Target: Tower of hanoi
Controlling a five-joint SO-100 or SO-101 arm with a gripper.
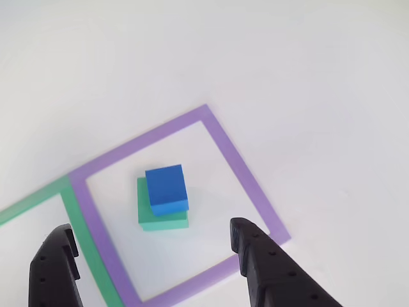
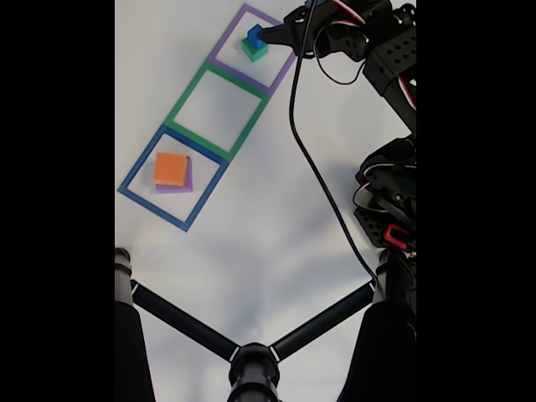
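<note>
Currently the blue block [image 1: 166,188] sat atop the green block [image 1: 162,216] inside the purple outline [image 1: 238,167]; orange block [image 2: 171,168] on purple block [image 2: 175,188] waited in the blue outline [image 2: 136,170]. My gripper [image 1: 153,246] hung spread and empty. Mid-puzzle, I judged: next, lift blue. Fingertips were in view.
</note>
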